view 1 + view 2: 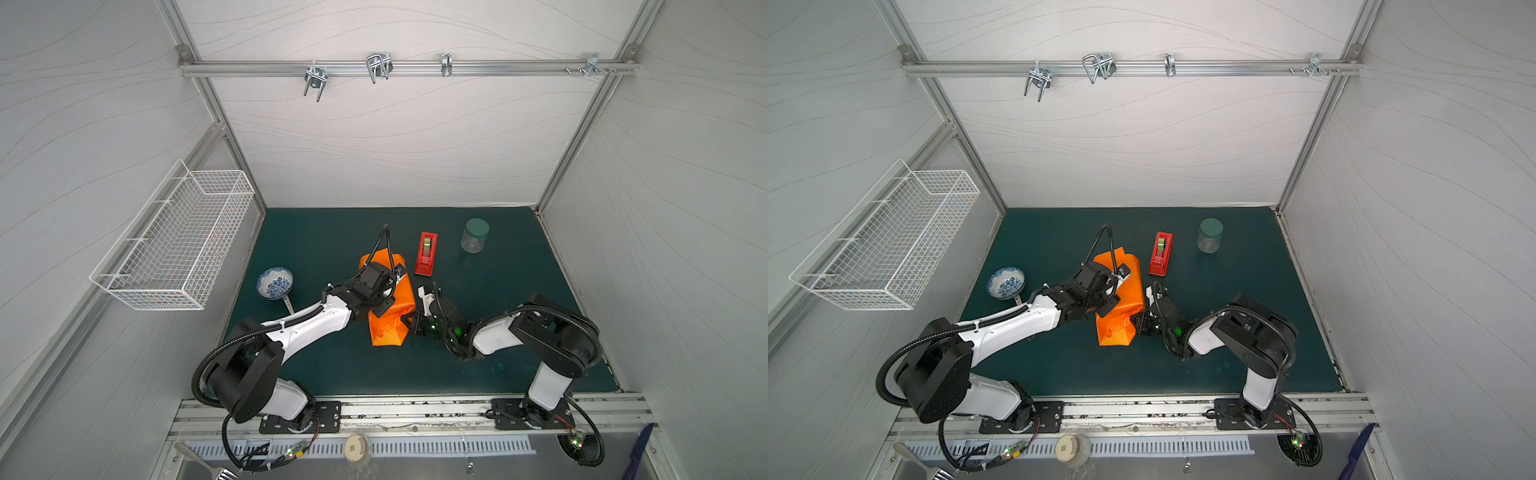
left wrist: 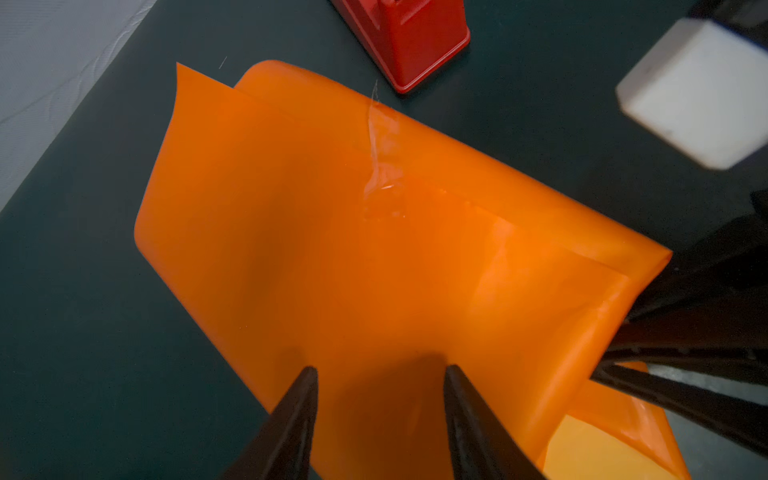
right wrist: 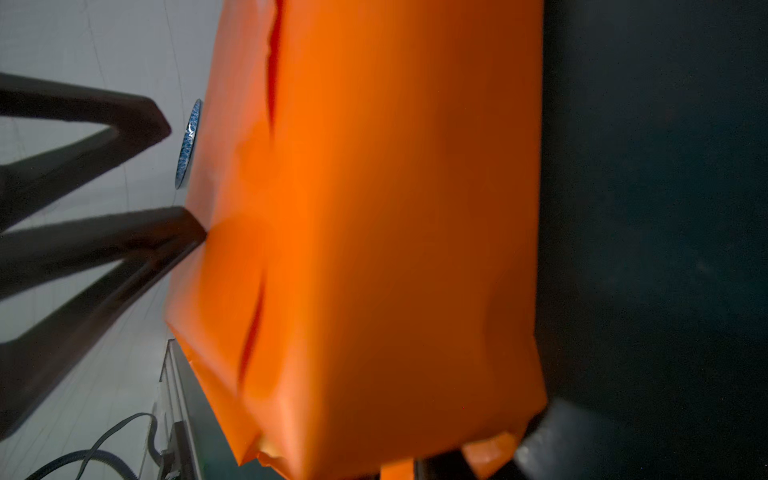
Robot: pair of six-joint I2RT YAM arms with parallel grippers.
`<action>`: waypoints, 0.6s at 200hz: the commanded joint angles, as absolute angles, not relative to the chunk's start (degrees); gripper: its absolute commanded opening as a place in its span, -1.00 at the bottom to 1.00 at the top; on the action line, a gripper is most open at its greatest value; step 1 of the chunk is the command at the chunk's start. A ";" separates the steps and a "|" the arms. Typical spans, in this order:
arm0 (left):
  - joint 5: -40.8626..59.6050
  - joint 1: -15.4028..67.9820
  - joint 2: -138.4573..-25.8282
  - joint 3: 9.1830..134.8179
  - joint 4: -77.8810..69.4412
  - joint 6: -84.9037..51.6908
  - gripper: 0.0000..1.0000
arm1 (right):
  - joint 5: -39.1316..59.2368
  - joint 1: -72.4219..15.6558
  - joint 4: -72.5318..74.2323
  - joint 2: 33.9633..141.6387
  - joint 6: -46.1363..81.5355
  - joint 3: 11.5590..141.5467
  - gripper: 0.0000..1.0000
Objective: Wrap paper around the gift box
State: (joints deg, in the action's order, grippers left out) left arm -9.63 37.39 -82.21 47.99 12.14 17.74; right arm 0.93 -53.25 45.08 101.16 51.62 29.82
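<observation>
Your left gripper (image 2: pixel 381 370) is released. Its two fingers are spread apart, with the tips set down on the top face of the paper (image 1: pixel 388 332). Your right gripper (image 2: pixel 600 363) works at the end of the parcel farther from the red tape dispenser (image 1: pixel 426 253). Its fingers are drawn close with a folded edge of the paper between them, so it looks clenched on that flap.

The paper is folded into a boxy orange parcel on the dark green mat (image 1: pixel 498 332). It lies just beside the dispenser, with a thin strip of mat between them. The gift box is out of sight under the wrapping. A strip of clear tape (image 2: pixel 380 166) crosses the seam on the parcel's top, toward the dispenser.

A clear jar with a green lid (image 1: pixel 474 236) stands on the dispenser's other side. A blue-and-white bowl (image 1: pixel 275 282) sits beyond the parcel from the dispenser, well apart from it.
</observation>
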 commanded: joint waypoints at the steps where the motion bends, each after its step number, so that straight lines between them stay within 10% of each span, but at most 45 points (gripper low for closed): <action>1: -8.90 37.17 -83.00 46.58 13.61 18.01 0.03 | -2.85 -53.68 46.85 102.91 51.47 29.44 -0.66; 120: -9.28 37.18 -82.79 46.37 13.67 18.11 0.02 | 1.01 -52.65 41.39 94.99 44.62 27.50 -0.50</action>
State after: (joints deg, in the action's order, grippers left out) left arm -9.65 37.39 -82.19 47.77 11.57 17.74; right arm 0.03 -53.30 45.65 99.18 47.40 27.97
